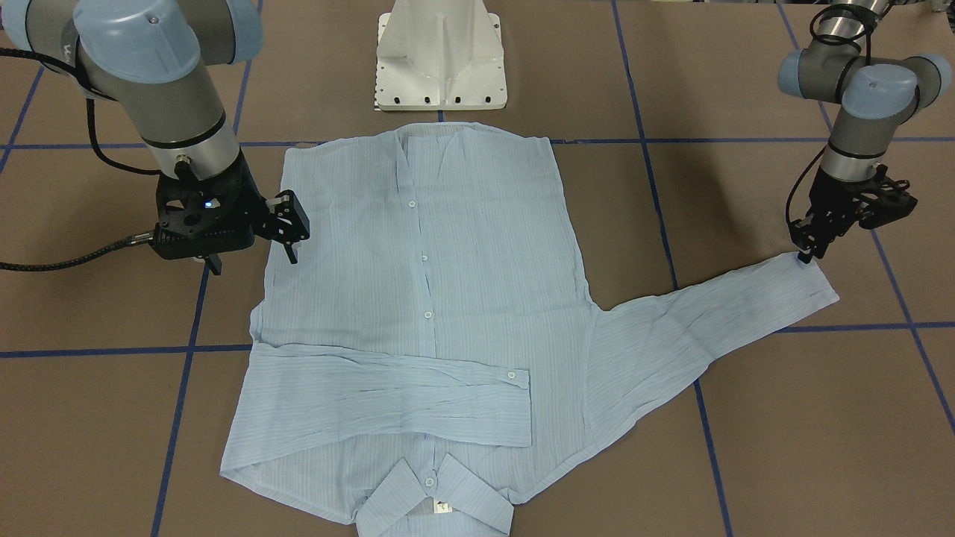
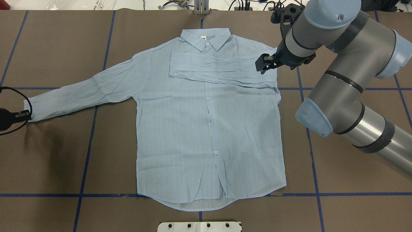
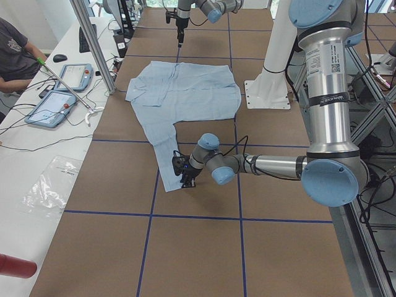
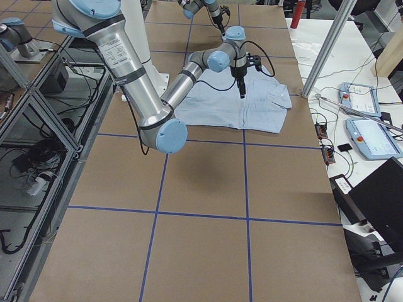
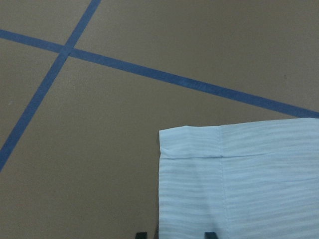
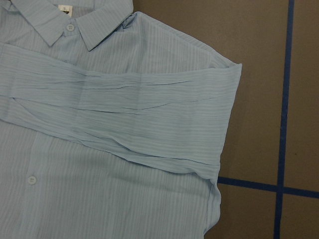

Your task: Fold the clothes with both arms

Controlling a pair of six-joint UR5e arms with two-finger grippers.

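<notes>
— Front-facing view first: where is the shirt (image 1: pixel 448 298)?
— Flat on the bench (image 1: pixel 746 447), buttons up, collar (image 1: pixel 436 500) at the bottom edge. The folded sleeve (image 1: pixel 388 395) lies across the chest. The other sleeve runs out to the right, its cuff (image 1: pixel 809 280) just under the left claw (image 1: pixel 806 253). The right claw (image 1: pixel 291 239) hangs at the shirt's left edge.
— Overhead?
— Left claw at the frame's left edge, at the cuff's end. Right claw upper right, over the folded sleeve's shoulder end.
— Left wrist view?
— Fingertips (image 5: pixel 211 234) at the bottom edge, spread, with the cuff's corner between them.
— Right wrist?
— Only folded sleeve, collar, shirt front and bare table below. That claw is spread wide.
</notes>
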